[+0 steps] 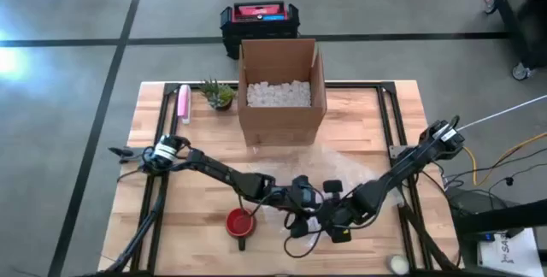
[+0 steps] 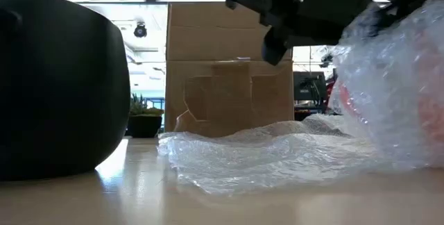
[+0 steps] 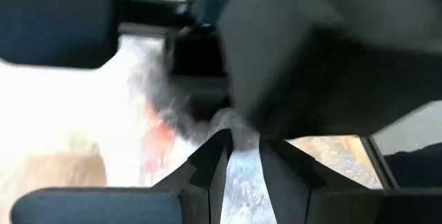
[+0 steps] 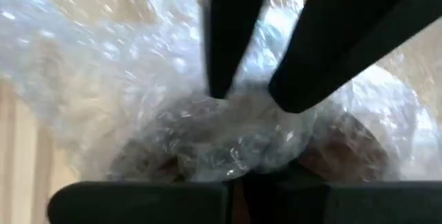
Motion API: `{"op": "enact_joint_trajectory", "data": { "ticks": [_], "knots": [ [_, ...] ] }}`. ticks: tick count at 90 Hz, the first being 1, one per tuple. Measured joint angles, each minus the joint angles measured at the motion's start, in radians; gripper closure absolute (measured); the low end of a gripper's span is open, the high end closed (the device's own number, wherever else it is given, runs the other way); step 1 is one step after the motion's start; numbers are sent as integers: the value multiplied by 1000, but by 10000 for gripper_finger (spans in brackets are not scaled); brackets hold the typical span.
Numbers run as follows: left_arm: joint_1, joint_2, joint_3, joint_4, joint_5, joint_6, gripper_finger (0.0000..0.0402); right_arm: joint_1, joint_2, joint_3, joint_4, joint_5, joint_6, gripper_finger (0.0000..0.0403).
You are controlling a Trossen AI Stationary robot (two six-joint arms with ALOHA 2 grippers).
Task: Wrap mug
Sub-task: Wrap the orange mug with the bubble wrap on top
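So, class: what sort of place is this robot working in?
Probably a packing station in a workshop or lab: a wooden table on a concrete floor, an open cardboard box of white filler, and bubble wrap.

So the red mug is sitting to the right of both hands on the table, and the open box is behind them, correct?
Not quite. The high view shows the red mug to the left of both hands, the left hand and the right hand, which meet over the bubble wrap. The open box is indeed behind them.

Cardboard box (image 1: pixel 282 85), small plant (image 1: pixel 219 95), perhaps a pink tube (image 1: pixel 183 103).
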Motion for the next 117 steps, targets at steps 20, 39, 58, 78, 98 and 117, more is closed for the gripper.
{"op": "enact_joint_trajectory", "data": {
  "ticks": [20, 39, 58, 78, 98, 117],
  "knots": [
    [-9, -64, -2, -128, 1, 4, 326, -30, 13, 1, 96, 3, -55, 401],
    [-15, -102, -2, -185, -24, -9, 326, -55, 18, -9, 234, 42, -96, 401],
    [-25, -107, -2, -200, -83, -22, 326, -78, 18, 5, 231, 38, -121, 401],
    [-12, -123, -2, -184, -115, -21, 326, -76, -18, 78, 47, 30, -167, 401],
    [-7, -130, -2, -136, -131, -23, 326, -75, -61, 116, -17, 35, -169, 401],
    [-7, -117, -3, -73, -133, -20, 326, -73, -102, 115, -36, 32, -144, 401]
  ]
}}
